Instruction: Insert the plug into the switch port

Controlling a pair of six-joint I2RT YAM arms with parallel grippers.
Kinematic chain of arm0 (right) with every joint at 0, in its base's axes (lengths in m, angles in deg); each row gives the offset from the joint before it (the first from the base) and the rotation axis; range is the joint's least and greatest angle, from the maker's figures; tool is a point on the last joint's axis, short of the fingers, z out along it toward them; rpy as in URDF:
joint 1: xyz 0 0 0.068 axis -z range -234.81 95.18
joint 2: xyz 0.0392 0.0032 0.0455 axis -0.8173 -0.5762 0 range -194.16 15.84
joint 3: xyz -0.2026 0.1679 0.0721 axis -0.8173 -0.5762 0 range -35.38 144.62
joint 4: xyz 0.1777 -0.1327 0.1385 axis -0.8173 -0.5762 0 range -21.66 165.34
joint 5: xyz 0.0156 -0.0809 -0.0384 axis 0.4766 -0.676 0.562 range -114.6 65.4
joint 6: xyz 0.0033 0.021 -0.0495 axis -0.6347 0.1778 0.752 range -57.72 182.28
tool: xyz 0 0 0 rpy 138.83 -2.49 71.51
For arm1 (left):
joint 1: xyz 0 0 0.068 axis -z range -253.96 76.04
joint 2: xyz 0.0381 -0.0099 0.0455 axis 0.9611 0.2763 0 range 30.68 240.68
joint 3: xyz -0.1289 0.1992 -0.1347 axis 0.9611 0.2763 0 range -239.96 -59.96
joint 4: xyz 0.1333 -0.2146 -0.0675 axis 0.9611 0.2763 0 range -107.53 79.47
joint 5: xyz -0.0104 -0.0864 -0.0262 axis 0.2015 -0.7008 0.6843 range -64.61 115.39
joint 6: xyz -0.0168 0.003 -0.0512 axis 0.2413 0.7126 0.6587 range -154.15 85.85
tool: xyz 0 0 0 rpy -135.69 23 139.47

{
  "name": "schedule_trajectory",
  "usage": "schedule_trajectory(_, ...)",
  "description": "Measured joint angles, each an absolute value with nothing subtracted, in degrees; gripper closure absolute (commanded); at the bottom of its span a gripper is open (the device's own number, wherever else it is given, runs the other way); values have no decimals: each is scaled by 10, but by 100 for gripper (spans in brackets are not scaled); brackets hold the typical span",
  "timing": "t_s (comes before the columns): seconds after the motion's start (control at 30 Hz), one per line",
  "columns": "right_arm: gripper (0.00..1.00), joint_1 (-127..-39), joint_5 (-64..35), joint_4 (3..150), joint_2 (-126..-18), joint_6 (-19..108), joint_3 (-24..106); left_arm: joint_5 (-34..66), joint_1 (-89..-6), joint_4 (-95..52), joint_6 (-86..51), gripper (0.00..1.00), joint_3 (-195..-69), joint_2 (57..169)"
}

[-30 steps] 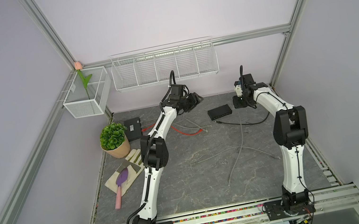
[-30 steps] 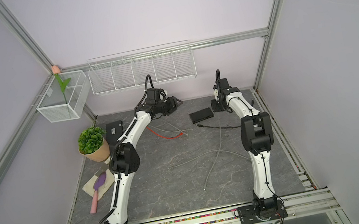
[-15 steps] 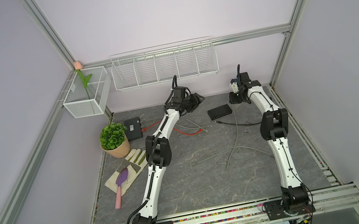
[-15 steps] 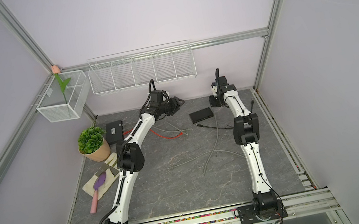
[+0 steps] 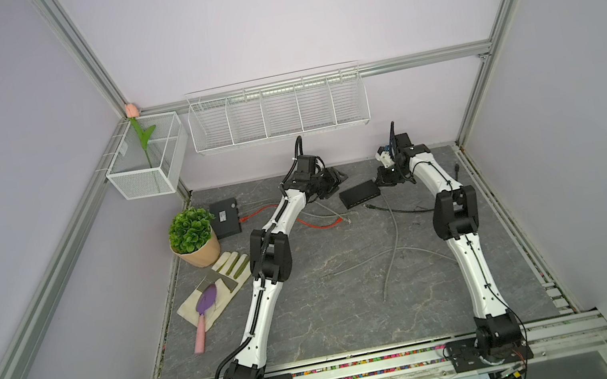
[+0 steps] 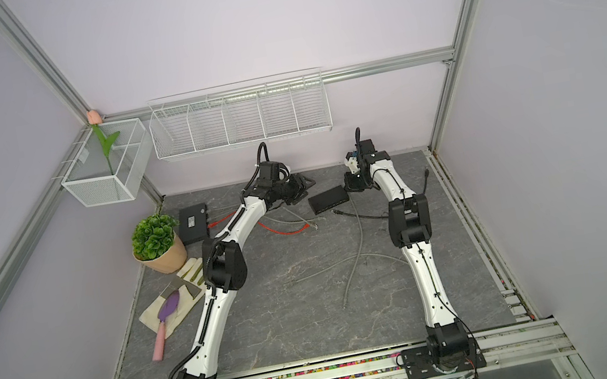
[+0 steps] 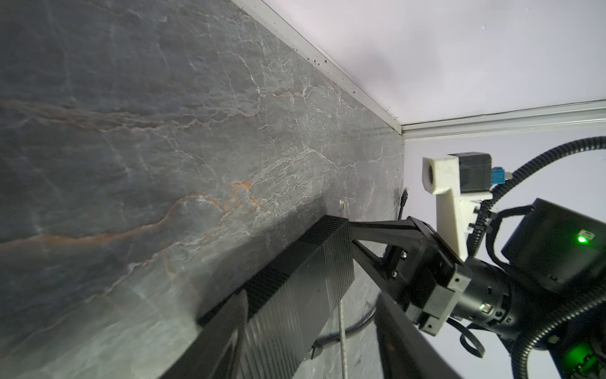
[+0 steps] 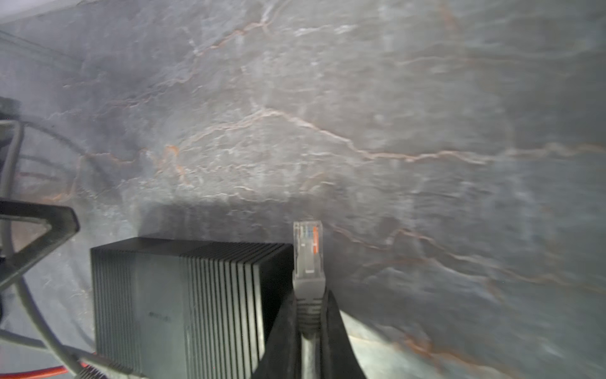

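R tool (image 8: 308, 303) clamped tight on the grey boot of the plug (image 8: 307, 249). The clear tip of the plug sticks out past the tool's tips, pointing away from the wrist. Plug isn't in any port: it sits off the end corner of the switch (image 8: 183, 295), just beside it on the R tool side. Touching or not, can't tell, R wrist view is blurry. Port face is hidden from that view and too small to read in the top views. Grey cable (image 5: 396, 233) runs back from the R tool and loops over the worktop (image 5: 336, 311) toward the arm bases. Switch lies flat on the worktop between the 2 tools in both top views. L tool (image 5: 337, 182) is at its other end with jaws apart. In L wrist view the switch end runs in between the L tool's fingers (image 7: 403, 338), w/ a clear gap on that side. The opposite finger overlaps the switch corner, contact unclear. Red cable (image 5: 312, 226) lies on the worktop near the L tool, base side. Black cable (image 5: 402, 210) lies just to the base side of the R tool, its loose end close to the switch.
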State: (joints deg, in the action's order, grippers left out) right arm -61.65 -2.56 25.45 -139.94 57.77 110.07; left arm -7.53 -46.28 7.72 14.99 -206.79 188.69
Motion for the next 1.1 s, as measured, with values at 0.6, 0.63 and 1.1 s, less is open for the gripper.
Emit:
schedule_trajectory(0.6,93,-660,5,295,-1244,582,836,-70,-455,163,43,47,-2003,1863)
schedule_trajectory(0.63,93,-661,-6,289,-1230,588,825,-69,-454,169,38,47,-1984,1850)
schedule_trajectory(1.1,93,-701,-161,236,-1009,693,638,-90,-430,173,28,45,-1890,1781)
